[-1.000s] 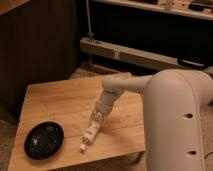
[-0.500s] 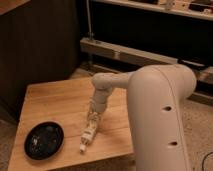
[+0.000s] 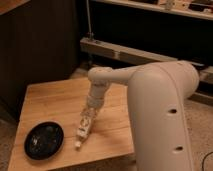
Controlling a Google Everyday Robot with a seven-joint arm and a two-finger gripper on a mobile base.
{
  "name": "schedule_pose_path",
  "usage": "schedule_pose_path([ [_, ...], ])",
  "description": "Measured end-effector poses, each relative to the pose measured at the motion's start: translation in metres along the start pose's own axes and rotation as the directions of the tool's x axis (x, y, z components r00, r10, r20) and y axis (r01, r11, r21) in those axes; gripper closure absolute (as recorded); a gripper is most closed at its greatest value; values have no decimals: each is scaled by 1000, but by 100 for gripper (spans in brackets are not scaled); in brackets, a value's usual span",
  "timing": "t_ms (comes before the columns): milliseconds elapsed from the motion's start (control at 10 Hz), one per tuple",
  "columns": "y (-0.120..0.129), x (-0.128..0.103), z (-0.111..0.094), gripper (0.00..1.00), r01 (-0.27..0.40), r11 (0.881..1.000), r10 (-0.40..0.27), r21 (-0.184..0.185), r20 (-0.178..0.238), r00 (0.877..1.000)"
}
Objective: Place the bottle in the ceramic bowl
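The gripper [image 3: 86, 121] has the white bottle [image 3: 80, 138] at its fingertips, raised over the wooden table [image 3: 50, 100], near the black ceramic bowl [image 3: 44, 141]; it should hold tight as it moves to the bowl.

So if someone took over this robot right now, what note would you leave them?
The hand: low over the light wooden table, with the small white plastic bottle at its fingertips; grip closed.
Bottle: at the fingertips, just right of the round glossy black ceramic bowl, outside it.
Done: hand has picked up the bottle.
Left: move the bottle into the bowl.
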Motion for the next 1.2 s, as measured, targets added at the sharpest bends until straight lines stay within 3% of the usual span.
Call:
schedule_pose_path([
  [200,14,15,-48,100,47,997,-45,-67,18,999],
  [500,28,24,-84,100,67,986,-69,-152,-7,998],
  [700,43,18,-82,100,87,972,-102,-219,-58,993],
  [900,63,10,-67,100,110,962,-137,-251,-94,986],
  [1200,115,8,-46,100,178,943,-224,-281,-142,964],
])
